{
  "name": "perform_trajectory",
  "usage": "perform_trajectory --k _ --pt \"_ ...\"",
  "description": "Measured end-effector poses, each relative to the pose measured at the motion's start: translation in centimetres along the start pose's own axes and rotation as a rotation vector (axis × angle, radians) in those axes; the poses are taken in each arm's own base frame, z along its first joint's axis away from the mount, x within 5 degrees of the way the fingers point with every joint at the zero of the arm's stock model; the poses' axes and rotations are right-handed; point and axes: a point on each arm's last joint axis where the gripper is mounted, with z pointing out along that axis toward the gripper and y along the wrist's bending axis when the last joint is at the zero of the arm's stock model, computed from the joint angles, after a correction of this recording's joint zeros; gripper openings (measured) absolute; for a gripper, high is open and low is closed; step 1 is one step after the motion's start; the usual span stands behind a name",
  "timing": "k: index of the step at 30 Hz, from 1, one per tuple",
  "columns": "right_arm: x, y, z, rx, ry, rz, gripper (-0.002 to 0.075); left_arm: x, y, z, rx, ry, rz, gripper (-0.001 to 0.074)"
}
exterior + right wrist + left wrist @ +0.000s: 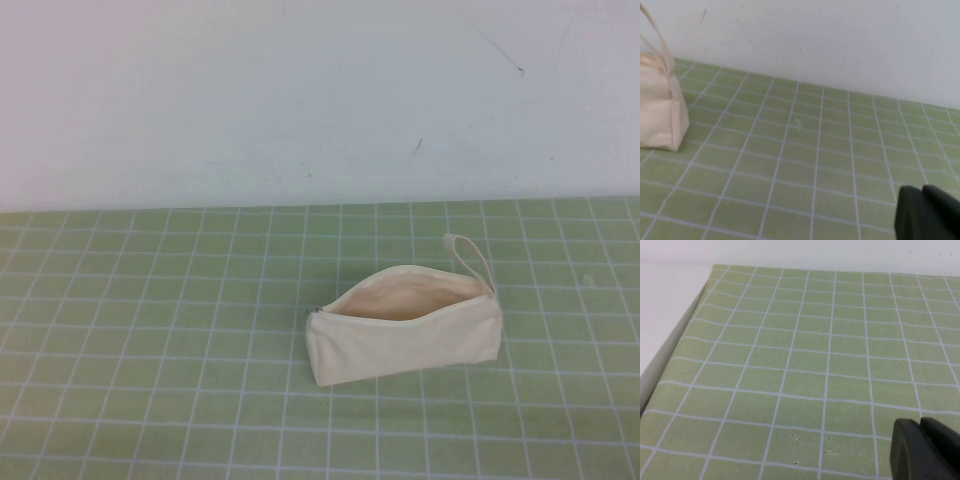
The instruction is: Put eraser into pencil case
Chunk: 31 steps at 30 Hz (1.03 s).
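Note:
The cream pencil case [405, 330] lies on the green grid mat right of centre in the high view, its zip open and its mouth gaping, with a thin loop strap [472, 258] at its far right end. One end of it shows in the right wrist view [660, 100]. The eraser is not in view; the inside of the case is not visible deep enough to tell. My left gripper [920, 426] is shut and empty above bare mat. My right gripper [921, 191] is shut and empty, to the right of the case. Neither arm shows in the high view.
The green grid mat [150, 330] covers the table up to a white wall [300, 90] at the back. The mat's left edge and a white surface [665, 315] beside it show in the left wrist view.

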Motion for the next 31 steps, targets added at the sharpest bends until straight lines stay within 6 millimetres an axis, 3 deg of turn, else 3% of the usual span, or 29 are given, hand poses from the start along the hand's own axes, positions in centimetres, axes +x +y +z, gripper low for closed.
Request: perform_trajectory --k 7,31 --pt "1.5 0.4 -0.5 -0.034 0.141 0.013 -0.0001 0.0 0.0 0.0 0.0 0.0 0.0 -0.0001" --pt "1.6 0.4 -0.5 -0.031 0.152 0.064 -0.0001 0.0 0.0 0.0 0.0 0.0 0.0 -0.0001"
